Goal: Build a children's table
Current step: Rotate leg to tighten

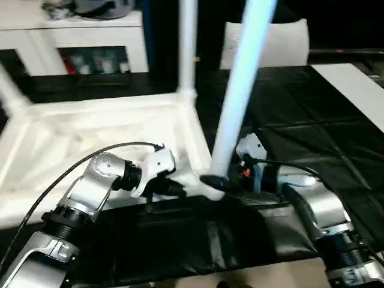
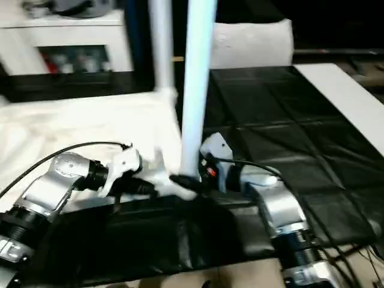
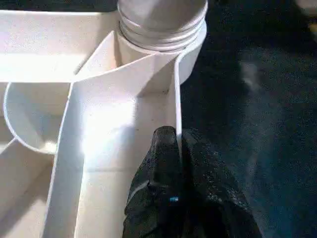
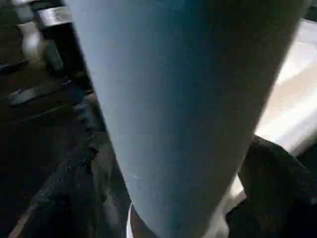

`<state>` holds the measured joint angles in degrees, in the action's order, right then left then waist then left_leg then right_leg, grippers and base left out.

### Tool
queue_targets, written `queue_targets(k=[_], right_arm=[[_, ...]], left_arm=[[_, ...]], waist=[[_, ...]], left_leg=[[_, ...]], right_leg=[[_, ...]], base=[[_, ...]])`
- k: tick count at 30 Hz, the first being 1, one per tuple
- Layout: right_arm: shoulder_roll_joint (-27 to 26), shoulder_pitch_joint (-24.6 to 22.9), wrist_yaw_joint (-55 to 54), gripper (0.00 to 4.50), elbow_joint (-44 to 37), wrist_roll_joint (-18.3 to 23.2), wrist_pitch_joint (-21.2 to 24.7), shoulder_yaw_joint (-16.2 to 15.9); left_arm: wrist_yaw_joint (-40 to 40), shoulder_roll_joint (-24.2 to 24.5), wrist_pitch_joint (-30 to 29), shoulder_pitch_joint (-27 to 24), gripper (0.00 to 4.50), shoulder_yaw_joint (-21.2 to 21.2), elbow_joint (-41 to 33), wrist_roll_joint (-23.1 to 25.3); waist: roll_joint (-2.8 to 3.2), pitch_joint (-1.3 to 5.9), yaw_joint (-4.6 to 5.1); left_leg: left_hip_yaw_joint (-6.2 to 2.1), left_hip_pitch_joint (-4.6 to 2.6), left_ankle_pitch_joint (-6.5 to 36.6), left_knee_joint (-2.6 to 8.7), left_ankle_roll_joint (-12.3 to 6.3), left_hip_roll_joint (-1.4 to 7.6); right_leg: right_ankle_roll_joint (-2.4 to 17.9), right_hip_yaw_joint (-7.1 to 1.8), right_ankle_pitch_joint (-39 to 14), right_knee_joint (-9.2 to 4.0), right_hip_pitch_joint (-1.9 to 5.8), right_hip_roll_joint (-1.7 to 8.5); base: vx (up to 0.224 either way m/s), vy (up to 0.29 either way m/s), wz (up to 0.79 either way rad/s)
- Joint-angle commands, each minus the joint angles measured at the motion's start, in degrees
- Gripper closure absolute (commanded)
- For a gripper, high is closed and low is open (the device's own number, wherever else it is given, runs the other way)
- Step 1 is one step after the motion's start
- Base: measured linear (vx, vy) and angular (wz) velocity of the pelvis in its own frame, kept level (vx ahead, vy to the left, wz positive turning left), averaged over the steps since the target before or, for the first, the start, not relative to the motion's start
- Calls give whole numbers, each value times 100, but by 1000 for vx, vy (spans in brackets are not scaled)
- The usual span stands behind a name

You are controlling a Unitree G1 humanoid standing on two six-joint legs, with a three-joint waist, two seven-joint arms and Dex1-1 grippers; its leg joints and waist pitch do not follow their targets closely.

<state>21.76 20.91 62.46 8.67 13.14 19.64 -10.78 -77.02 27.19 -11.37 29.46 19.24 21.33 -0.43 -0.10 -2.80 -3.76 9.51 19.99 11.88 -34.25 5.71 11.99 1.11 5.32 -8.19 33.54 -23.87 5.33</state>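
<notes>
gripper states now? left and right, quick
Left tool: closed, pinching the side wall of the tabletop beside the near corner socket.
Right tool: open, fingers on both sides of the near leg's base, not clamped.

Both upright legs [image 1: 240, 90] run off the top edge; cabinet [image 1: 72, 36] contents are blurred

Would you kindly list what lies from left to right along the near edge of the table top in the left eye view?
Left tool → near leg standing in the corner socket → right tool.
</notes>
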Motion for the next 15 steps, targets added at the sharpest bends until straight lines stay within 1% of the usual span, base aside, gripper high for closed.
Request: queue_targets(k=[1, 2, 3, 4, 5, 6, 7, 8, 9, 10, 11, 12, 13, 14, 15], right_arm=[[230, 43, 598, 71, -29, 254, -26, -62], [317, 43, 795, 89, -23, 311, 1, -103], [368, 48, 908, 93, -11, 338, 15, -128], [441, 51, 1085, 99, -4, 366, 45, -166], [451, 50, 1112, 99, -4, 369, 50, -171], [507, 50, 1289, 122, -5, 403, 93, -188], [519, 52, 1339, 122, 0, 410, 102, -188], [534, 55, 1380, 131, -1, 421, 125, -193], [560, 69, 1428, 137, 16, 420, 116, -216], [584, 85, 1471, 144, 37, 421, 95, -241], [586, 87, 1475, 154, 40, 421, 89, -244], [599, 107, 1498, 175, 74, 438, 57, -254], [594, 123, 1507, 175, 94, 449, 41, -267], [589, 134, 1512, 180, 107, 456, 32, -278], [580, 147, 1530, 195, 128, 460, 21, -288]], left_arm=[[-578, 89, 327, 205, 450, 262, -6, -108], [-675, 127, 416, 242, 450, 305, 39, -96], [-722, 142, 463, 271, 450, 329, 75, -86], [-795, 168, 515, 303, 450, 371, 109, -64], [-807, 173, 525, 307, 450, 377, 113, -60], [-892, 194, 603, 333, 450, 414, 147, -43], [-918, 196, 630, 342, 450, 423, 162, -37], [-941, 199, 643, 350, 450, 428, 171, -35], [-964, 224, 706, 383, 450, 427, 237, 2], [-987, 251, 778, 420, 450, 428, 315, 44], [-991, 255, 790, 426, 450, 429, 330, 52], [-1006, 255, 834, 455, 450, 440, 392, 63], [-1018, 253, 852, 460, 450, 447, 412, 52], [-1026, 252, 863, 461, 450, 451, 421, 41], [-1039, 250, 881, 461, 450, 456, 430, 31]], waist=[[12, 379, 22], [10, 380, 20], [-7, 379, 13], [-2, 373, 6], [-4, 374, -9], [-31, 370, -17], [-42, 365, -22], [-37, 367, -40], [-35, 370, -56], [-47, 362, -71], [-43, 361, -84], [-44, 369, -95], [-55, 365, -99], [-52, 364, -102], [-57, 364, -100]], left_leg=[[47, -24, 1028, 425, -349, 105], [47, -14, 1012, 424, -359, 104], [54, -1, 1000, 418, -380, 98], [50, 1, 1020, 419, -380, 98], [53, 1, 1029, 414, -373, 98], [49, 13, 1026, 415, -343, 99], [51, 17, 1047, 414, -340, 94], [48, 8, 1025, 412, -312, 101], [46, 2, 971, 410, -293, 109], [53, 2, 981, 412, -285, 102], [56, -6, 1002, 410, -278, 97], [49, -4, 985, 415, -255, 104], [51, -1, 1007, 415, -248, 102], [48, -3, 1021, 416, -239, 101], [45, 5, 1031, 418, -227, 99]], right_leg=[[1205, -275, -1439, -309, 362, 242], [1205, -273, -1420, -302, 369, 239], [1193, -272, -1445, -306, 374, 243], [1179, -266, -1529, -314, 373, 246], [1139, -264, -1666, -326, 372, 252], [1085, -263, -1813, -334, 371, 259], [1046, -260, -1930, -348, 371, 258], [989, -266, -2073, -357, 361, 272], [985, -271, -2051, -350, 353, 267], [976, -271, -2076, -360, 342, 257], [964, -270, -2115, -364, 338, 256], [958, -270, -2104, -351, 345, 264], [943, -268, -2133, -358, 342, 261], [933, -266, -2168, -359, 340, 264], [913, -263, -2220, -361, 344, 266]], base=[[0, 0, 0], [0, 0, 0], [0, 0, 0], [0, 0, 0], [0, 0, 0], [0, 0, 0], [0, 0, 0], [0, 0, 0], [0, 0, 0], [0, 0, 0], [0, 0, 0], [0, 0, 0], [0, 0, 0], [0, 0, 0], [0, 0, 0]])
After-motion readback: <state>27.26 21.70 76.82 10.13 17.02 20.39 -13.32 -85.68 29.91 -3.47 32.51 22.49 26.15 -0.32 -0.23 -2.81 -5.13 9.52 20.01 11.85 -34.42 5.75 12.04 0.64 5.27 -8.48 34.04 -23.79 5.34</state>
